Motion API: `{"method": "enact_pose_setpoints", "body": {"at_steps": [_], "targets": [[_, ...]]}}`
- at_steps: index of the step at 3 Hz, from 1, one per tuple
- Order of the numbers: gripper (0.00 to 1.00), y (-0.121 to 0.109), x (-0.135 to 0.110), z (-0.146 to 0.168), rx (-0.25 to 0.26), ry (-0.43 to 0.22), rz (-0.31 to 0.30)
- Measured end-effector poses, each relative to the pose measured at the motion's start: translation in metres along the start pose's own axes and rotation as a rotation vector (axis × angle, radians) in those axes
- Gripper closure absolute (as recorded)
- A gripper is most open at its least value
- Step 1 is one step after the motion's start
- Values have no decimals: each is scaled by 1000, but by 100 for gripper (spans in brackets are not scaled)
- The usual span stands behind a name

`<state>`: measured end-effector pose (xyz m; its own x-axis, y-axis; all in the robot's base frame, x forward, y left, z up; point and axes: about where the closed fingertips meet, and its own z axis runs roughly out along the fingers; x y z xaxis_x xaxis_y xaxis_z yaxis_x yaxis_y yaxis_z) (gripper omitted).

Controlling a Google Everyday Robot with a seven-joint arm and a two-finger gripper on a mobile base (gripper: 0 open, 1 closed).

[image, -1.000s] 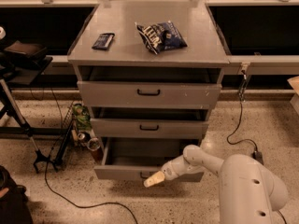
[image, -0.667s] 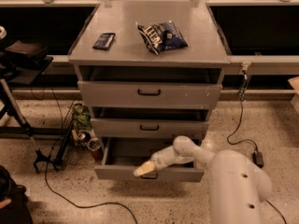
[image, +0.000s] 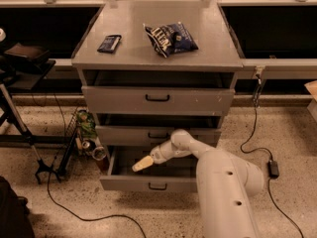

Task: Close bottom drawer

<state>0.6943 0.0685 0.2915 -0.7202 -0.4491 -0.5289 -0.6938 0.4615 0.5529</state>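
Floor: speckled, under grey cabinet.
Bottom drawer: pulled out.
My gripper: over its box, open or closed cannot be told.

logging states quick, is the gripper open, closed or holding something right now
Gripper: cannot be told; it hangs over the open bottom drawer, behind its front panel.

cabinet top: chip bag, dark packet | pincer: over bottom drawer

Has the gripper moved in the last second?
Yes: the gripper went left and up from the bottom drawer front panel, now over its open box.
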Motion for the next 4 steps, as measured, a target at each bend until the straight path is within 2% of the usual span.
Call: {"method": "enact_pose_setpoints", "body": {"at_steps": [1, 2, 4], "targets": [[0, -16, -1, -19, 41, 19, 42], [0, -34, 14, -46, 76, 39, 95], [0, -60, 73, -82, 105, 77, 225]]}}
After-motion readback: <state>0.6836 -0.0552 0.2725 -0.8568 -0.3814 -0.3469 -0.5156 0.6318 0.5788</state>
